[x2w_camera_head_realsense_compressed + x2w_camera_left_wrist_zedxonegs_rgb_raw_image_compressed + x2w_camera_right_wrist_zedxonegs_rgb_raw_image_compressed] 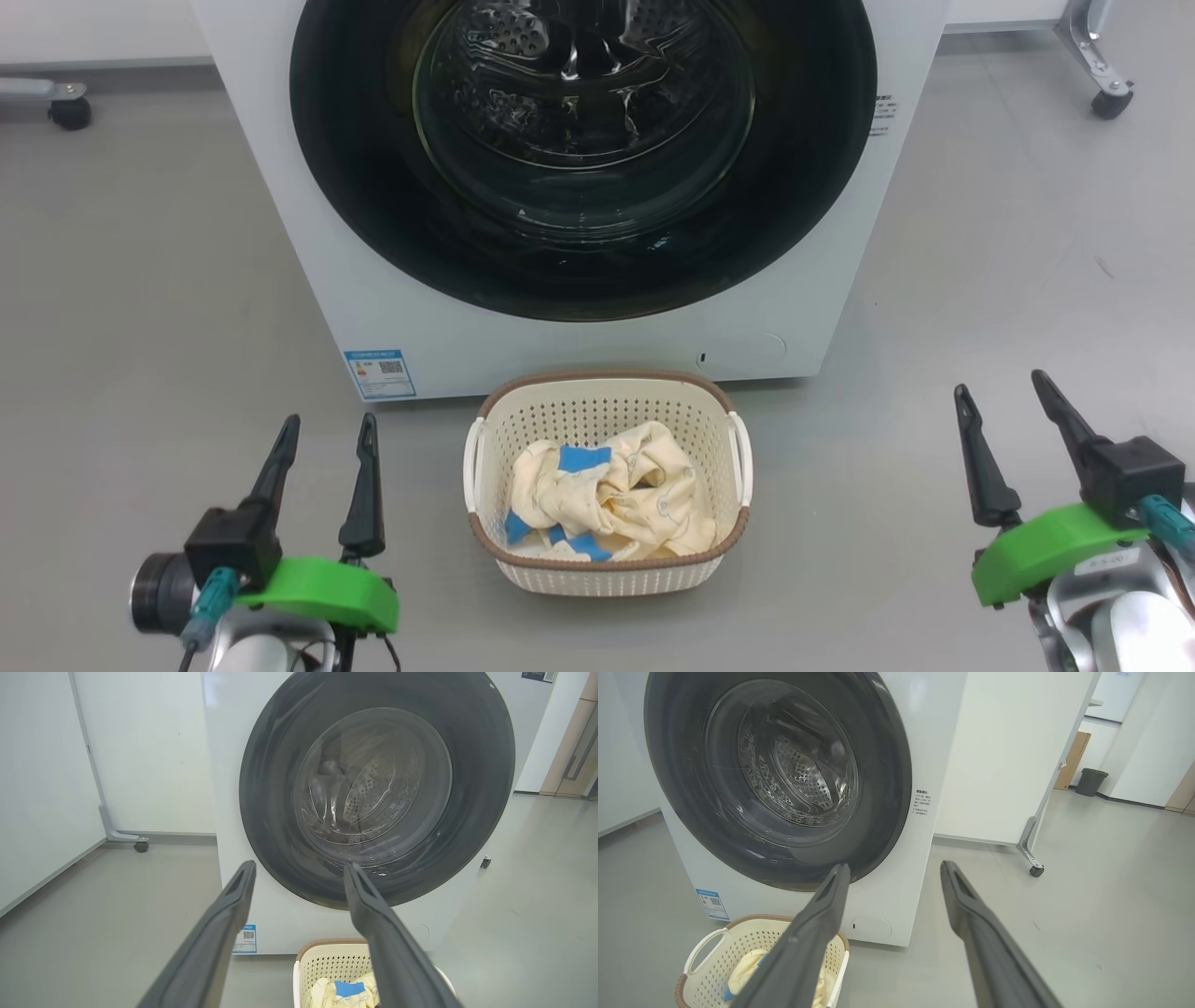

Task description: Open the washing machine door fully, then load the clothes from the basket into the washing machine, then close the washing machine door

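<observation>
Head view puts the washing machine [579, 350] square ahead of me, a white box on a smooth grey floor [140, 280]. Its door [583, 112] sits shut, flush with the front: a wide glossy black ring around a bulging clear glass bowl, with the perforated steel drum visible through it. The ring's lower edge ends above the bottom panel, where a blue sticker [380, 373] marks my left corner.

The basket [611, 581] stands on the floor just in front of the machine, close to its base but apart from it. It is a small rounded rectangle of cream plastic with perforated walls, a brown rim and white handles on both sides. The clothes [607, 499] lie crumpled inside, soft pale yellow fabric with bright blue patches, below the rim.

My left gripper [330, 422] hangs over the floor left of the basket, its dark tapered fingers spread apart with nothing between them. My right gripper [1000, 385] does the same on the other side, farther from the basket. A broad strip of floor separates each from the basket.

At the far edges I see a castor [70, 112] on the left and a wheeled metal foot [1106, 93] on the right, both well back beside the machine.
</observation>
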